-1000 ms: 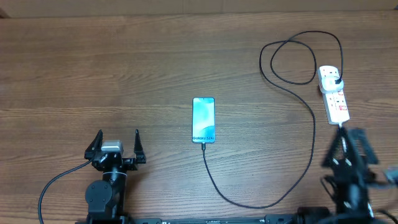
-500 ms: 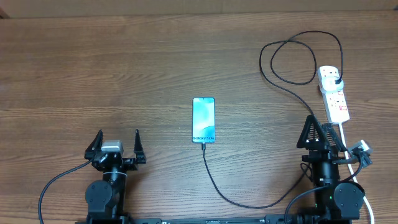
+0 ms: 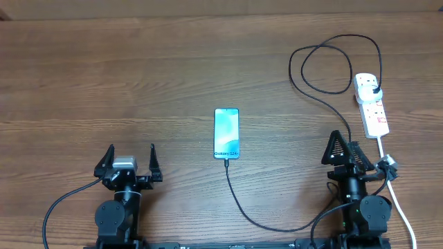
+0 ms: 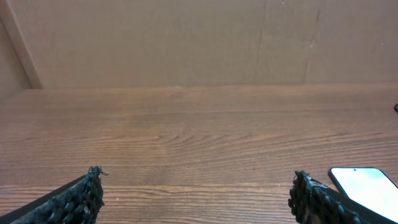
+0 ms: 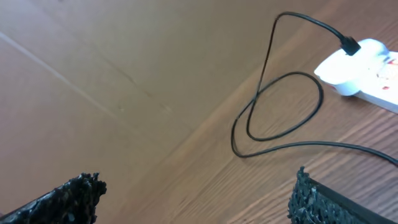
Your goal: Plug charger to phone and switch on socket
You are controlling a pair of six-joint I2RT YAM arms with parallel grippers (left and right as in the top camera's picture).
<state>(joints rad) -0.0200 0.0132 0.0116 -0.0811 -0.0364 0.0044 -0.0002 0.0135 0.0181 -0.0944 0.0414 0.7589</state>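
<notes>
The socket (image 3: 372,105) lies near, ahead-right of my right gripper (image 3: 346,149), its long axis pointing away, well apart from my left gripper (image 3: 131,156); both jaws spread wide, empty.

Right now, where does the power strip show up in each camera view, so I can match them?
Overhead: the socket lies near the right edge, in the upper half.
Left wrist: not in it; only the phone shows, at the lower right.
Right wrist: one end of the socket sits at the upper right edge.
Shared landmark: the charger's black plug, seated in the socket's far end.
</notes>
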